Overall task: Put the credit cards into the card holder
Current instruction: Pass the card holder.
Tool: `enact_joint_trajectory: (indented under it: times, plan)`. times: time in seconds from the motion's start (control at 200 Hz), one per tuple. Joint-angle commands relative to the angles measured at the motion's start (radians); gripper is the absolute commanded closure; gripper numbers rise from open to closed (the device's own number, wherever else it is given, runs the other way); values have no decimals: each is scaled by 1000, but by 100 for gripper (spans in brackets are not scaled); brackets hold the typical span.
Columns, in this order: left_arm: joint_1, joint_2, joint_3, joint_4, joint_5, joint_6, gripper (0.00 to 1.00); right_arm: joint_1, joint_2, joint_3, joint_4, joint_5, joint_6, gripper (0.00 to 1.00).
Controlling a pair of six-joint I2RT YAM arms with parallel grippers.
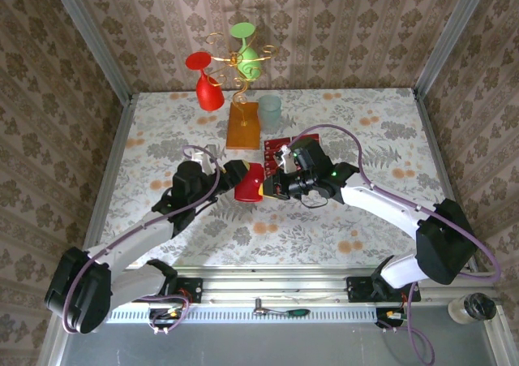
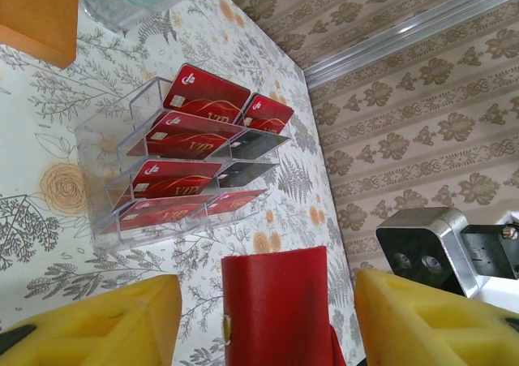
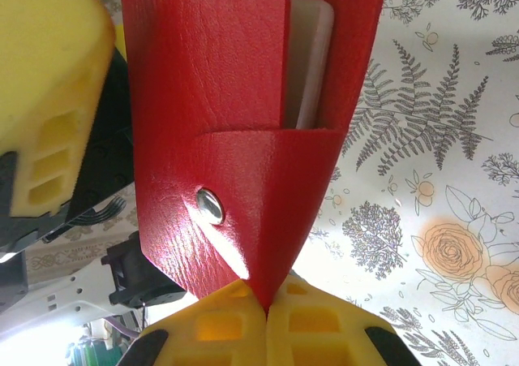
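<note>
1. Nearest to me, in front of the card holder (image 1: 250, 184), a metal rail (image 1: 324, 290) runs along the table edge. On it lies one screwdriver (image 1: 285, 310), and one bottle (image 1: 472, 307) stands at its right end.
2. The table carries a pale cloth (image 1: 365, 212) with a flower print. Patterned wallpaper (image 1: 340, 25) closes the room on three sides.
3. There is one card holder, red, in the middle of the table between the two grippers. The right gripper (image 3: 268, 313) has its fingers pressed together on the card holder's lower corner. The left gripper (image 2: 263, 313) has its jaws spread, one finger on each side of the card holder, with a gap on both sides.
4. Just behind the card holder stands one clear tray (image 2: 105, 122) with the credit cards (image 2: 190, 135) in its slots. I count eight: six red and two dark.
5. Farther behind the card holder is one orange-brown base (image 1: 243, 126) with a gold wire stand. It holds two glasses, one red glass (image 1: 208, 79) and one green glass (image 1: 246, 46).
6. One pale cup (image 1: 269, 112) stands just right of this base.
</note>
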Motion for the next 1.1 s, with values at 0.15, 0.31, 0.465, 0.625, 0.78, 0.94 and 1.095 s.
enact_joint_trajectory:
  times: [0.15, 0.31, 0.465, 0.625, 0.78, 0.94, 1.095]
  plan:
    - [3, 17, -13, 62, 23, -13, 56, 6, 19, 25, 32, -37, -5, 100]
    - [3, 28, -10, 89, 28, -23, 84, 6, 25, 25, 35, -38, -2, 100]
    - [3, 28, -7, 98, 16, -31, 100, -7, 25, 44, -36, -14, -43, 87]
    - [-9, -1, -4, 64, -48, -35, 100, -16, -16, 105, -243, 159, -164, 62]
    - [-27, -10, 11, 40, -94, -41, 100, 0, -25, 160, -307, 275, -211, 48]
    - [-47, -10, 21, 34, -141, -59, 100, 55, 25, 246, -357, 384, -249, 36]
    - [-56, -10, 26, 37, -159, -68, 100, 100, 97, 319, -366, 443, -267, 33]
